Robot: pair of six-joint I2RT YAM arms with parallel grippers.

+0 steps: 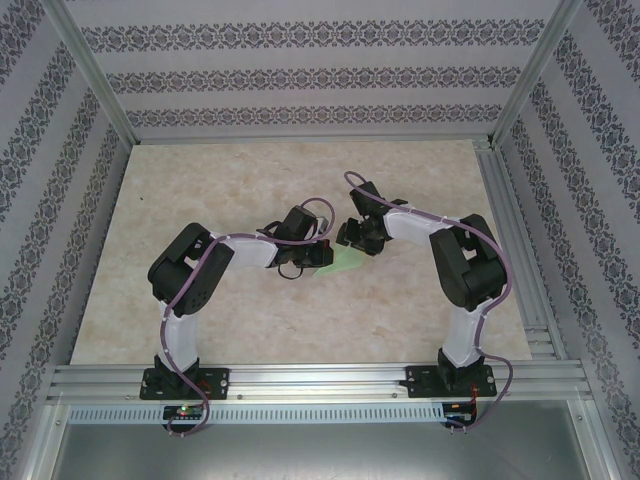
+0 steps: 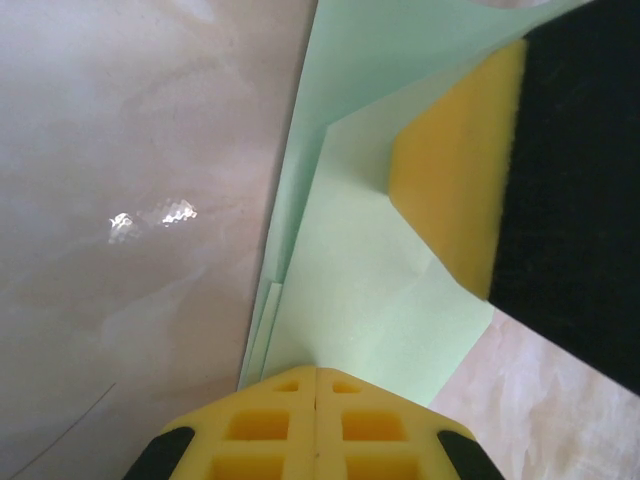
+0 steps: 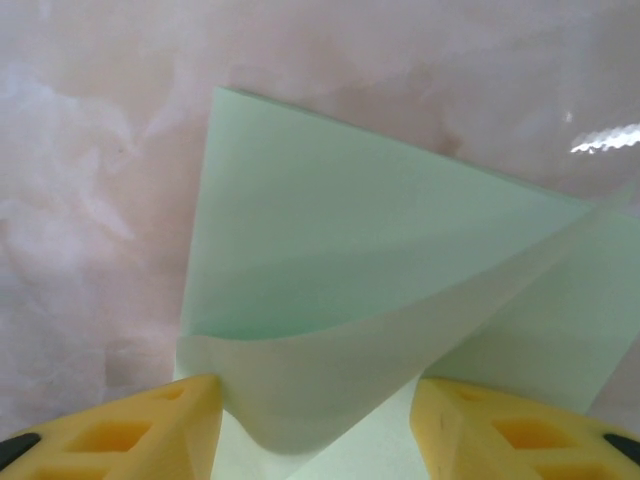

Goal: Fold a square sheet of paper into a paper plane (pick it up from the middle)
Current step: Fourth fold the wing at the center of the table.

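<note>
Square sheet of paper (image 1: 342, 260) (thin, pale mint-green, plain) lay partly folded on the table, right btwn the tips of the two grippers. In the L wrist view the sheet (image 2: 370, 290) spread fwd and to the right of the L fingertips. In the R wrist view the sheet (image 3: 330, 250) sat straight ahead of the R fingers and reached in btwn them.

Grey-and-white patterned wall panels (image 1: 300, 80) stood beyond both hands. Beige marble-look tabletop (image 1: 200, 310) lay under both hands, w/ bare surface (image 2: 130, 200) to the left of the L tips. Silver aluminium rail (image 1: 320, 378) ran by the arm bases, well behind both hands.

L arm (image 1: 185, 280) (white and black links, purple cable) bent in from the left. R arm (image 1: 465, 270), same build, bent in from the right. Their wrists came close together over the sheet.

L gripper (image 1: 320, 258) (image 2: 315, 375): yellow honeycomb pads pressed together, no gap, tips at the sheet's near corner. Couldn't tell if a layer was pinched btwn them or only lay under them.

R gripper (image 1: 352, 240) (image 3: 315, 400): jaws parted, one yellow pad each side, w/ a loose curled flap of the sheet rising in the gap, not clamped. One R finger (image 2: 460, 170), yellow foam on black backing, sat ahead-right of the L tips over the sheet's top layer.

Long folded edge ran fwd from the L tips along the sheet's left side, layers stacked there. Ahead of the R fingers a flat layer lay on the table, its corner at the far end.
</note>
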